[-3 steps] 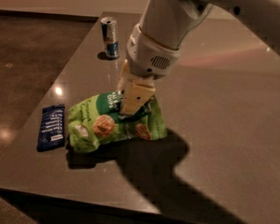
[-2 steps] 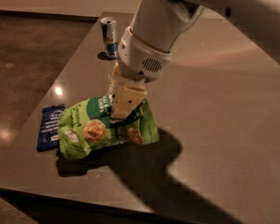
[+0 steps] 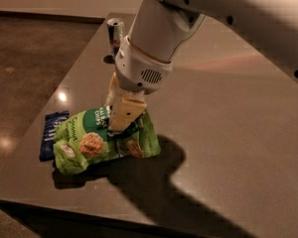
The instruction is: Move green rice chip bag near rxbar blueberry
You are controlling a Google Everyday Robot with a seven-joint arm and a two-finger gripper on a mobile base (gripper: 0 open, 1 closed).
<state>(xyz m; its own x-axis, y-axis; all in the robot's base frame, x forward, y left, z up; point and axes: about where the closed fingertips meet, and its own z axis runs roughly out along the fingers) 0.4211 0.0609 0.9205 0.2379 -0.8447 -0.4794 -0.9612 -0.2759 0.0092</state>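
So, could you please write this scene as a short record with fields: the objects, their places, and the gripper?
gripper: down on the top edge of the green rice chip bag, letting go of it
green rice chip bag: crumpled, near the table front-left corner
rxbar blueberry: flat at the left edge, partly under the bag's left side
drink can: upright at the far edge, apart from both
task state: bag just above the bar

1. There is one green rice chip bag (image 3: 89,140), just above the one worktop (image 3: 228,133).
2. There is one rxbar blueberry (image 3: 49,133), at 9 o'clock of the bag and partly under it.
3. There is one drink can (image 3: 115,33), at 12 o'clock.
4. There is one end effector (image 3: 118,125), which is letting go of the bag's edge at 1 o'clock.
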